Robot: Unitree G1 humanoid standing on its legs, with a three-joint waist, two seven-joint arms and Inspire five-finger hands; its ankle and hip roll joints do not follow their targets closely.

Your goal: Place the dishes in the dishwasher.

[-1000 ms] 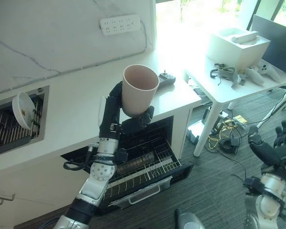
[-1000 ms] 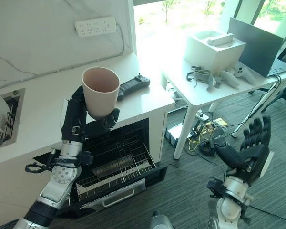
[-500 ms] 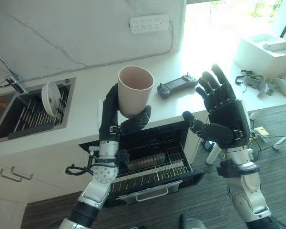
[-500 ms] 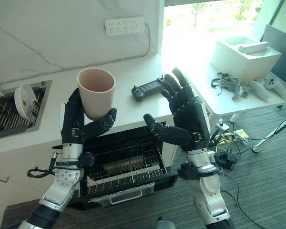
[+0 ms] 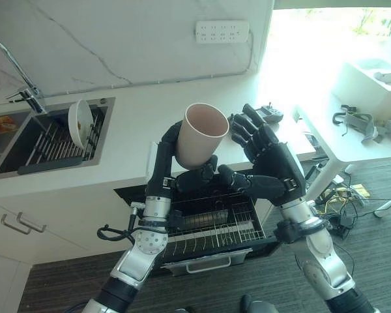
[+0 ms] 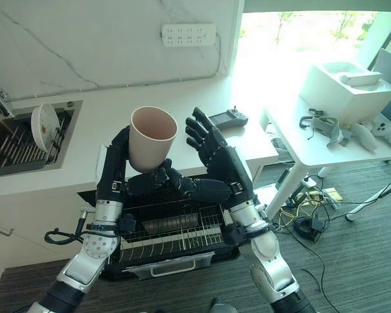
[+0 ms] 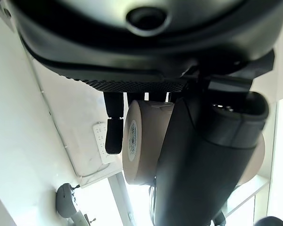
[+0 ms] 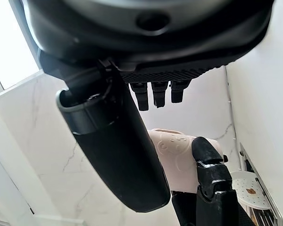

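Left hand holding a pink cup upright above the open dishwasher.

The left hand [image 5: 173,171] is curling round the cup [image 5: 201,135], mouth up, long axis vertical; the right hand [image 5: 268,158] is hovering beside it, fingers spread. The left wrist view is showing a round label under the cup's base, unreadable. The dishwasher rack [image 6: 158,242] is standing pulled out below.
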